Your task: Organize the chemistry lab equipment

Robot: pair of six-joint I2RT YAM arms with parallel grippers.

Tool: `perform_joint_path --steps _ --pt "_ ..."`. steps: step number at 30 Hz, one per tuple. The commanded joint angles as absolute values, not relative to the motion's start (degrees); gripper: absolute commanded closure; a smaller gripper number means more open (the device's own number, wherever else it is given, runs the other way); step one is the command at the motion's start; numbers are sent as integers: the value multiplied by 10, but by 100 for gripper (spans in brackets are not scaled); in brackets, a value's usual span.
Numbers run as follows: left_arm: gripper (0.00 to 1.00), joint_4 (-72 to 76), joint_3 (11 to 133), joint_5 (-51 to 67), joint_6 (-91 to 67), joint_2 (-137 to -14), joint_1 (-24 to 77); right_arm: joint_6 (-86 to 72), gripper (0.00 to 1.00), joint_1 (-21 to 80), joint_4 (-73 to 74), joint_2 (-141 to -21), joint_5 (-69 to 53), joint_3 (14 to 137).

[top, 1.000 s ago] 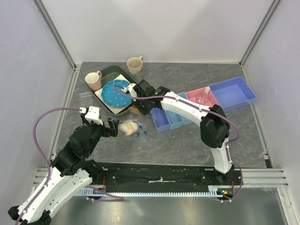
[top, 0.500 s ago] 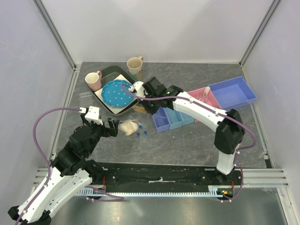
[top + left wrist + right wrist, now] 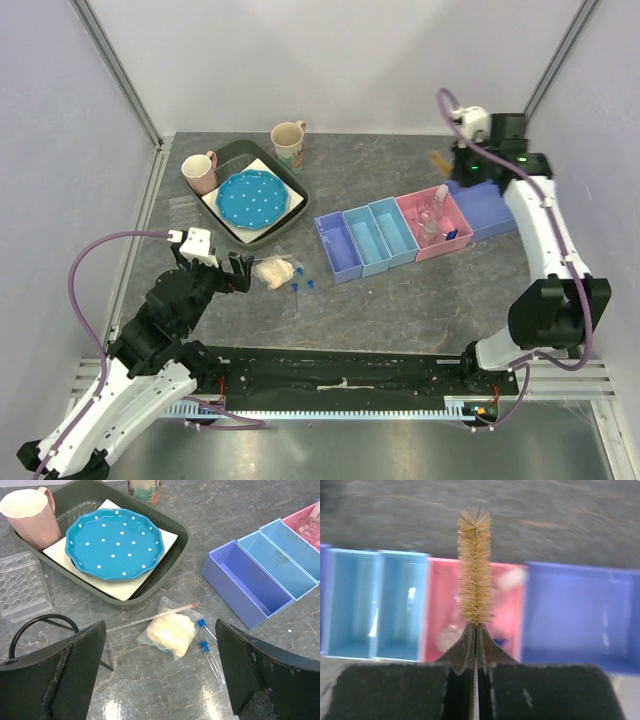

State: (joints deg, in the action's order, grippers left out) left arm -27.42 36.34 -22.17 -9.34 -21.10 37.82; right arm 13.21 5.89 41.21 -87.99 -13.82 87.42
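Observation:
My right gripper is shut on the wire stem of a tan-bristled tube brush and holds it in the air at the back right, above the far edge of the large blue bin. The right wrist view shows the jaws pinched on the stem, with the bins blurred below. My left gripper is open and empty, well above the table. Just ahead of it lie a small plastic bag of white stuff, three blue-capped test tubes and a thin glass rod.
A row of bins stands mid-table: purple, two light blue and pink with glassware. A green tray holds a blue dotted plate. Two mugs, a clear well plate and a black wire ring are at the left.
My right arm has swung from beside the plate at centre-left to the far back right, carrying the brush with it. The left arm has not moved.

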Motion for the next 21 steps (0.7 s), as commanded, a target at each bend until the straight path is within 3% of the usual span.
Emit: perform_joint_path --steps 1,8,15,21 --pt "4 -259 363 -216 -80 -203 375 232 99 -98 442 -867 -192 873" --pt "4 -258 362 -213 -80 -199 375 295 97 -244 468 -962 -214 921" --pt "4 -258 361 -214 -81 -200 375 392 96 -258 548 -1039 -283 964" --pt "4 -258 362 -213 -80 -207 375 486 95 -233 609 -1104 -255 1030"
